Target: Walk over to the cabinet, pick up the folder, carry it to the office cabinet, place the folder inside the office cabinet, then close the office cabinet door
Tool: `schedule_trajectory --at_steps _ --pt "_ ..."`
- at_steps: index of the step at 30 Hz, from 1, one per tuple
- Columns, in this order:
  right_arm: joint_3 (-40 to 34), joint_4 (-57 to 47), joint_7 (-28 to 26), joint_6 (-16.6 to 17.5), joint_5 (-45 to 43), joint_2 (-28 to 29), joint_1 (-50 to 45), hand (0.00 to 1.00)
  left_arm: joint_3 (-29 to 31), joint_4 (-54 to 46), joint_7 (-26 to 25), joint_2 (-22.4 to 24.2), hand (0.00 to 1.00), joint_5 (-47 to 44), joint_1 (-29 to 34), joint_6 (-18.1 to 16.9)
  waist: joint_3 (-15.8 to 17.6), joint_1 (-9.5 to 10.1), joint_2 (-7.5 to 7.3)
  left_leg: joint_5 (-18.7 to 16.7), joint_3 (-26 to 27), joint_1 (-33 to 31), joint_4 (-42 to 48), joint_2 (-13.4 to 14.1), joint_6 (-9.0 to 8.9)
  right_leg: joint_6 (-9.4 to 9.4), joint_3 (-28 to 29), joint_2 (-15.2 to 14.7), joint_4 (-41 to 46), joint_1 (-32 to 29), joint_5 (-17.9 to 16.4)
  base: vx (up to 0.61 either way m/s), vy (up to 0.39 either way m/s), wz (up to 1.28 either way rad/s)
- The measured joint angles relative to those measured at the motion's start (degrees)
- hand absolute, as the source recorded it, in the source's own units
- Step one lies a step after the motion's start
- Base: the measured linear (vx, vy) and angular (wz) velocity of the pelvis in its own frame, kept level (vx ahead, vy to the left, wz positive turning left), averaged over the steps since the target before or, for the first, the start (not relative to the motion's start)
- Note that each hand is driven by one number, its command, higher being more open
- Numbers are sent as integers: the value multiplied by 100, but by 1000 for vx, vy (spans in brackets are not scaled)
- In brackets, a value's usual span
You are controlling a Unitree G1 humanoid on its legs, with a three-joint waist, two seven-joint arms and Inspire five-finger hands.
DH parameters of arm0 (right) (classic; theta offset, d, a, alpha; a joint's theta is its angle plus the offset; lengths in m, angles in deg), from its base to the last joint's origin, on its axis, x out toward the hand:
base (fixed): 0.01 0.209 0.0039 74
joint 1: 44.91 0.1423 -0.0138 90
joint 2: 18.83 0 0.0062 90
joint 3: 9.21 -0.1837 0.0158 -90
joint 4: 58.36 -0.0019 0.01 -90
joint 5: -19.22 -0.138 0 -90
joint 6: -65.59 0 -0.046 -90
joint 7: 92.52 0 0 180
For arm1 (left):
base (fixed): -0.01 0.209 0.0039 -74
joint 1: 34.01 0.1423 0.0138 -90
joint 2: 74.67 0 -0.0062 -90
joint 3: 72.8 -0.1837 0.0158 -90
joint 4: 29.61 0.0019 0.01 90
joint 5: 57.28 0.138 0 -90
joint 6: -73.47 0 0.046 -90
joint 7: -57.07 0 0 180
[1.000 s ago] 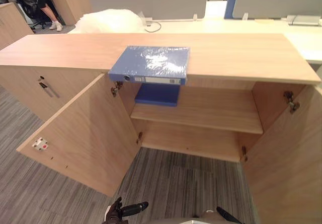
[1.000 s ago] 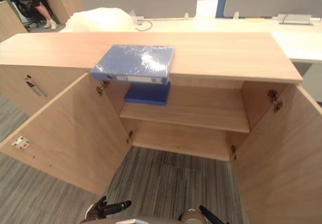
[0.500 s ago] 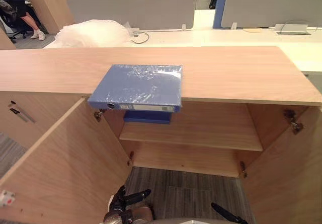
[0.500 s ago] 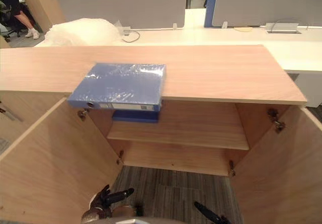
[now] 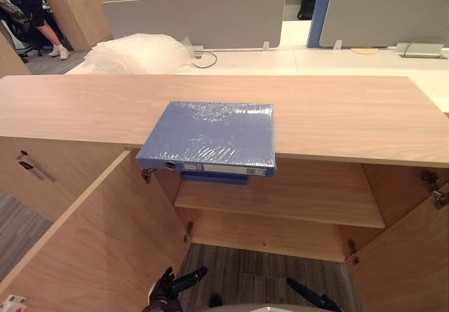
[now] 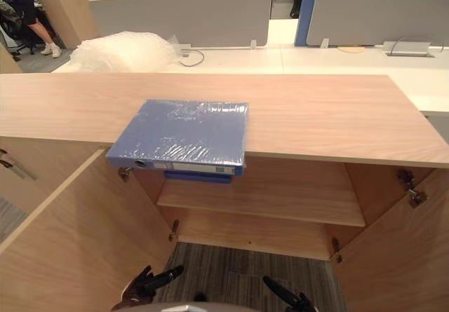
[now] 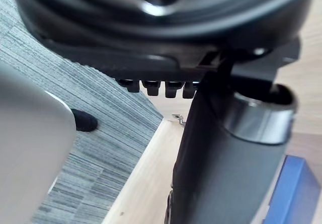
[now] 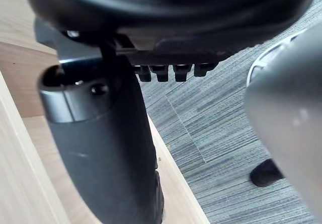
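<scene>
My left hand (image 5: 170,289) and right hand (image 5: 309,299) hang low, fingers loosely straight, holding nothing. Ahead, the blue plastic-wrapped folder (image 5: 208,135) lies on the cabinet top (image 5: 337,112) and overhangs its front edge. A clumsy reach could nudge it off, and the slick wrap may slip in my grasp.

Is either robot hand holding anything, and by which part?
Nothing is held. The left robot hand and right robot hand hang low, fingers straight; the blue folder lies untouched on the cabinet top.
</scene>
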Motion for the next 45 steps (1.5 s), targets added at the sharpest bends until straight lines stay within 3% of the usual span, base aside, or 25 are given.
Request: schedule_trajectory --at_steps 3,4,6,8,13,18,22,28,36,41,45 --pt "90 -135 -11 -28 82 -56 -117 100 -244 -1001 119 29 100 -568 449 23 27 5 -39 -22 -202 11 1 -83 26 -54 177 -277 1223 -538 15 -15 88 31" --pt "181 -189 -19 -32 193 -63 -129 100 -277 -1365 137 22 100 -729 567 22 -2 6 -54 -24 -252 -63 1 -89 29 -175 297 -274 1235 -651 -216 -38 51 23" --pt "479 -232 -37 -29 195 -9 -86 100 -276 -1956 134 -64 100 -904 675 20 -48 18 -198 -20 -385 -247 2 -87 24 -109 669 -90 562 -843 -457 -69 2 19" --pt "619 -217 -48 -27 215 53 -90 100 -263 -2573 161 -180 100 -1000 806 7 -120 36 -366 48 -437 -383 2 -139 -53 0 817 4 -269 -865 -400 -54 -106 26" --pt "834 -155 -58 -53 516 -144 -107 100 -211 -4158 163 225 100 -985 1221 -20 -308 105 -172 165 -768 -533 2 119 -176 -131 414 383 -1000 -544 -187 44 -160 29" --pt "1037 44 -75 -113 706 -134 -49 100 -165 -5429 -78 247 100 953 1395 -21 -421 276 -299 161 -1009 -638 31 147 -262 -159 150 548 -1232 -366 -156 107 -91 31" --pt "1235 74 -93 -135 920 62 38 100 -162 -6057 -553 132 100 3133 1571 -21 -516 424 -442 163 -1002 -596 34 241 -264 -167 154 628 -1162 -310 -144 93 -60 13" --pt "1295 169 -102 -129 1100 128 140 100 -151 -6468 -1377 117 100 5090 1709 -32 -517 525 -388 169 -1013 -586 32 326 -272 -228 124 739 -1190 -261 -107 -1 -38 5" --pt "1511 290 23 -81 1092 -12 159 100 119 -7028 -2248 301 100 6514 1684 53 -481 535 -244 268 -1335 -888 1 254 -342 -302 -91 786 -1522 -284 -56 -106 31 17" --pt "1558 293 133 -20 1087 -8 138 100 446 -7387 -2912 295 100 7167 1527 289 -506 535 -275 372 -1554 -945 1 168 -330 -271 -324 783 -1594 -216 -30 -62 30 24" --pt "1681 296 157 -14 1090 -4 145 100 473 -7527 -3099 286 100 7323 1442 408 -512 545 -289 434 -1616 -1005 2 131 -300 -246 -399 782 -1623 -217 -9 -6 16 13"
